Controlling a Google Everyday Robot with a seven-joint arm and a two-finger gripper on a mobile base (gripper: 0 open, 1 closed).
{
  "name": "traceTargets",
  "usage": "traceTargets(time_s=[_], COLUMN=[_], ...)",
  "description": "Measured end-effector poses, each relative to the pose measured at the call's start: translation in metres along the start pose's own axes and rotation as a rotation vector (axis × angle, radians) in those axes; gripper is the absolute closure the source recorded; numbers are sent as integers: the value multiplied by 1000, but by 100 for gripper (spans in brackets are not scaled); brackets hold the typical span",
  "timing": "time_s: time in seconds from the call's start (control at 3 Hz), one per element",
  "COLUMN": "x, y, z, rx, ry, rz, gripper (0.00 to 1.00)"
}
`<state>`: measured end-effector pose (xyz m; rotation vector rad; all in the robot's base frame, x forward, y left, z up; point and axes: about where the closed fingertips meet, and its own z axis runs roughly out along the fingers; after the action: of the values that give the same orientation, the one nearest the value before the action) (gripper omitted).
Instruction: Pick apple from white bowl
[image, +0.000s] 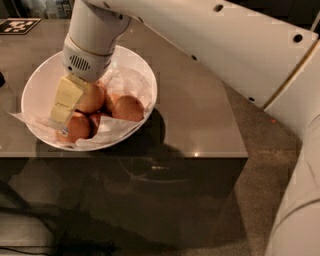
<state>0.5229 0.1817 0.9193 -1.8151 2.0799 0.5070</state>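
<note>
The white bowl, lined with crumpled white paper, sits on the left of the grey table. It holds several apples. One large pinkish-red and yellow apple lies in the middle. Another apple lies to its right, one lies at the front left, and a darker one lies between them. My gripper, cream-yellow under a white wrist, reaches down into the bowl's left half. It is against the left side of the middle apple and overlaps the front-left apple. How it meets the apples is hidden.
My white arm crosses the top and right of the view above the table. A black-and-white marker tag lies at the table's far left corner. The table's front edge runs just below the bowl. Carpet floor lies to the right.
</note>
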Motion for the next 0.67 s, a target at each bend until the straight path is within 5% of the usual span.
traceTargets(time_s=[0.67], x=[0], y=[0], z=[1], rx=[-1], ry=[1], rz=[1], gripper=[42])
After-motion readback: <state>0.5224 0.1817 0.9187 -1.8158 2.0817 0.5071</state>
